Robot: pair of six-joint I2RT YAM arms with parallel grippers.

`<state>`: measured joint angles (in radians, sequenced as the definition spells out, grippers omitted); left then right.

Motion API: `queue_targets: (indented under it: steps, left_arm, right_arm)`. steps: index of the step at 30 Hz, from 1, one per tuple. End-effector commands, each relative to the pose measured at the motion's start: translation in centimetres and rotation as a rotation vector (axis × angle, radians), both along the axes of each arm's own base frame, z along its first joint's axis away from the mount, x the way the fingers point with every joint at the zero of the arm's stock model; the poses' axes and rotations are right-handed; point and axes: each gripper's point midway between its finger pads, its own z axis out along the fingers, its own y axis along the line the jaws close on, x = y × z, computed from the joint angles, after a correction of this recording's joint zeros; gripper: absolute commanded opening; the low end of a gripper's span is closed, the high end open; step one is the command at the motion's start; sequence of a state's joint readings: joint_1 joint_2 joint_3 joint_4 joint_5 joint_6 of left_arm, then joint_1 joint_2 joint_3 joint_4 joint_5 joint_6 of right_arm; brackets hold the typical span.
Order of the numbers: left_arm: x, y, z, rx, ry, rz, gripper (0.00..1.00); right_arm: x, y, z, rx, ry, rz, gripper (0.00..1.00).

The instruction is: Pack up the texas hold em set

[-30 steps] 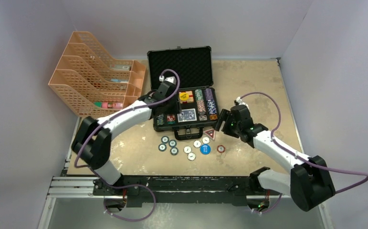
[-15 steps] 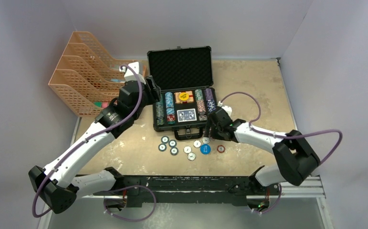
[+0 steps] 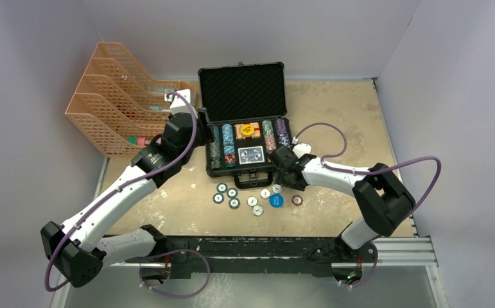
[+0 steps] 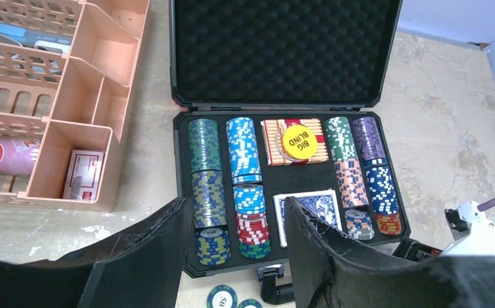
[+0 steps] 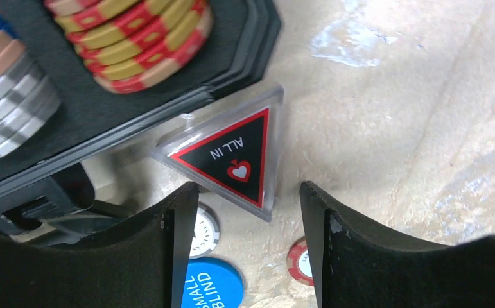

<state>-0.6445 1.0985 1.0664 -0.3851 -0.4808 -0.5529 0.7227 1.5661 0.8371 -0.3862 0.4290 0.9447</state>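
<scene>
The black case (image 3: 210,168) lies open, foam lid up, with rows of poker chips (image 4: 205,160), a yellow BIG BLIND disc (image 4: 298,141) and the blue-white card deck (image 4: 305,208) inside. Loose chips (image 3: 232,196), a blue SMALL BLIND disc (image 3: 276,201) and a red chip (image 3: 297,200) lie on the table in front of it. My left gripper (image 3: 206,130) is open and empty, raised over the case's left edge (image 4: 235,205). My right gripper (image 3: 283,173) is open, low at the case's front right corner. Its jaws straddle a clear triangular ALL IN marker (image 5: 235,157) without touching it.
An orange mesh file organiser (image 3: 126,106) stands left of the case, holding a small card box (image 4: 81,173) and a bottle (image 4: 4,157). The case handle (image 3: 257,179) juts toward the loose chips. White walls close the table's back and sides.
My left arm pulled back from inside the case to its left edge. My right gripper moved left and down to the ALL IN marker at the case's front corner.
</scene>
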Motion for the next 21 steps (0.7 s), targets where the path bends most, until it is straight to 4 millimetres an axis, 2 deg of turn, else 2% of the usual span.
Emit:
queue_targets:
  steps: [1,7,14,21]
  left_arm:
    - [-0.1,0.5,1.4,-0.002,-0.050,0.009,0.54]
    - [0.0,0.4,1.3,-0.007,-0.049,0.009,0.55]
    - [0.1,0.3,1.3,-0.007,-0.048,0.005,0.55]
    - [0.1,0.3,1.2,-0.003,-0.045,0.008,0.55]
  right_arm:
    - [-1.8,-3.8,0.0,-0.116,0.019,-0.158,0.62]
    - [-1.9,-5.0,-0.2,-0.101,0.026,-0.192,0.60]
    - [0.4,-2.5,0.3,-0.003,-0.005,-0.029,0.78]
    - [1.8,-1.0,0.5,0.009,-0.018,0.072,0.81]
